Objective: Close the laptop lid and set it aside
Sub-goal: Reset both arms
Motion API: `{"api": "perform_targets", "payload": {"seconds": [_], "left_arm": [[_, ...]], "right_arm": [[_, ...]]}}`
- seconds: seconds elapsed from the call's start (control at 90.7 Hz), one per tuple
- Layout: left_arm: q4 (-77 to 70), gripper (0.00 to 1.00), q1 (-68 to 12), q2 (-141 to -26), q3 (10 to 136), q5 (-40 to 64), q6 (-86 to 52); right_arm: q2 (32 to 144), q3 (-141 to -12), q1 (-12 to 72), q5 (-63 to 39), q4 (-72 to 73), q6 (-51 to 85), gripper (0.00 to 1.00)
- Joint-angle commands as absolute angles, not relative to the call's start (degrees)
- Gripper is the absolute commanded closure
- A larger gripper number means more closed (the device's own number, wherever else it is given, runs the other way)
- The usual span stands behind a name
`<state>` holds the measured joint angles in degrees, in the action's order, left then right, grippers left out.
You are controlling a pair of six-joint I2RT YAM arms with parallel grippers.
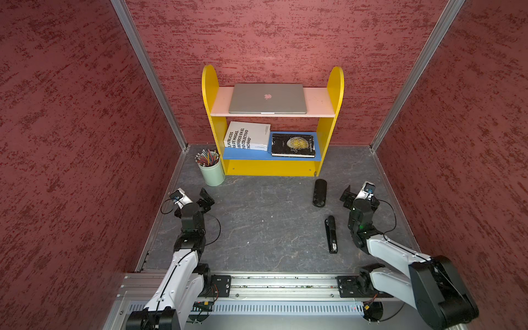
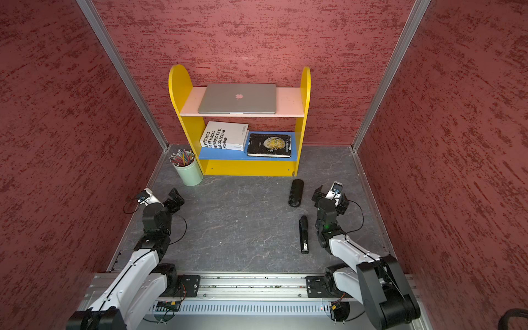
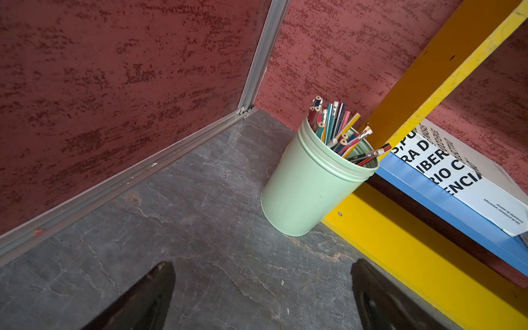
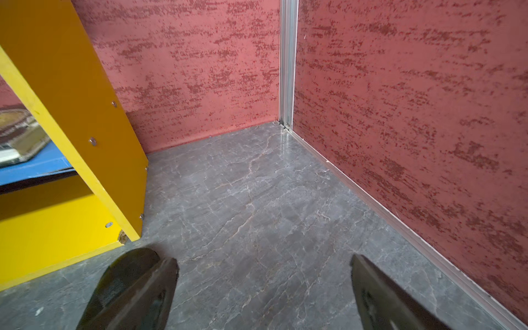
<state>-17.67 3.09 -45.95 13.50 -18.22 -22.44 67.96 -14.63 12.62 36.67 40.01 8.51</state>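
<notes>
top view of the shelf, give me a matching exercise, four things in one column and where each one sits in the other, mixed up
Things:
1 laptop
2 black-covered book
3 pencil cup
4 stapler

Places:
a blue lower shelf
b grey table, beside the yellow shelf unit
c pink top shelf
d grey table, away from the shelf unit

Pairs: 1-c, 2-a, 3-b, 4-d

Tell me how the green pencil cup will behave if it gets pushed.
The green pencil cup stands upright and narrows toward its base, so a high push would probably tip it. Its pencils sit loose and would likely spill.
</notes>
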Motion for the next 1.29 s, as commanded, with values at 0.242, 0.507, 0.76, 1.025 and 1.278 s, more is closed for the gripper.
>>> {"api": "perform_targets", "payload": {"seconds": [0.242, 0.507, 0.76, 1.025, 1.278], "left_arm": [[-39.01, 0.0, 4.11, -70.99, 16.64, -14.78, -13.64], [-49.02, 0.0, 2.99, -82.73, 20.17, -5.08, -3.35], [-52.17, 0.0, 2.16, -87.85, 21.11, 0.18, -0.38], [-51.77, 0.0, 1.75, -87.75, 21.28, -0.26, -0.14], [-51.85, 0.0, 1.16, -87.86, 21.36, -0.85, 0.24]], "right_arm": [[82.06, -18.71, 10.91, 33.01, 55.53, -1.22, 0.02], [84.42, -19.37, 9.87, 28.91, 55.87, -1.69, 0.02], [85.12, -21.49, 6.53, 17.65, 51.2, -1.63, 0.02], [88.56, -21.36, 3.27, 9.57, 53.42, -0.27, 0.01], [88.39, -21.51, 3.32, 9.45, 53.06, -0.2, 0.02]]}}
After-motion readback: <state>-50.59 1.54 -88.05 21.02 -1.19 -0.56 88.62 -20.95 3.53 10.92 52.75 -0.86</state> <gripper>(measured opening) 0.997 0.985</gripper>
